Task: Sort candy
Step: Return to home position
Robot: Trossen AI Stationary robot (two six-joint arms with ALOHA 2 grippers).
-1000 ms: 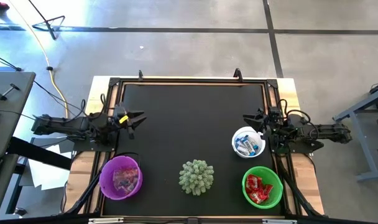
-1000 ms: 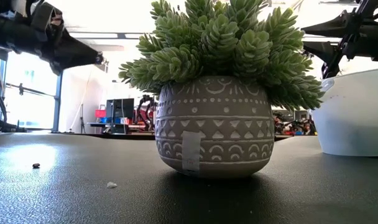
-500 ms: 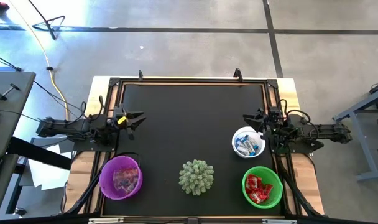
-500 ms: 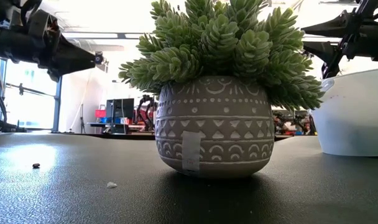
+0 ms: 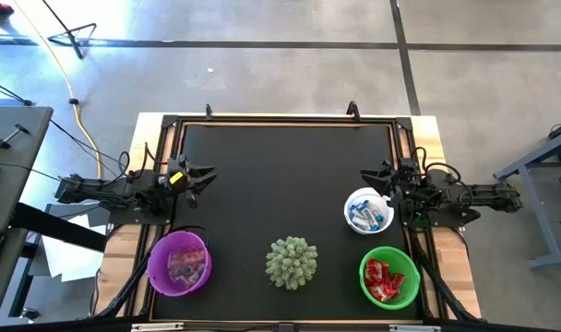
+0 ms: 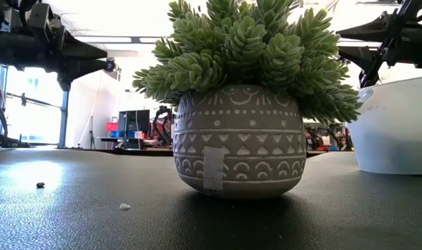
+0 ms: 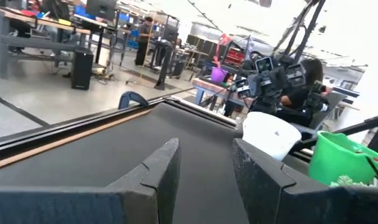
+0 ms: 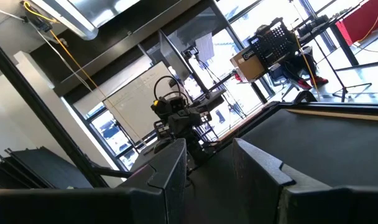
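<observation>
The candy lies sorted in three bowls: pinkish pieces in a purple bowl point(image 5: 179, 263) at the near left, blue-and-white ones in a white bowl point(image 5: 368, 210) at the right, red ones in a green bowl point(image 5: 389, 277) at the near right. My left gripper point(image 5: 207, 174) hovers level at the table's left edge, open and empty, as the left wrist view point(image 7: 204, 163) shows. My right gripper point(image 5: 366, 175) waits open and empty at the right edge, just beyond the white bowl point(image 6: 398, 125), its fingers point(image 8: 170, 163) parted.
A spiky pale-green plant in a patterned grey pot point(image 5: 292, 261) point(image 6: 239, 139) stands at the near middle between the bowls. Two small crumbs point(image 6: 40, 185) point(image 6: 124, 205) lie on the black mat. The middle and far part of the mat point(image 5: 280, 157) is bare.
My left gripper has tipped from slanting a little downward to level, staying at the table's left edge; its fingers have kept the same gap. The bowls, the candy and the plant have not moved.
</observation>
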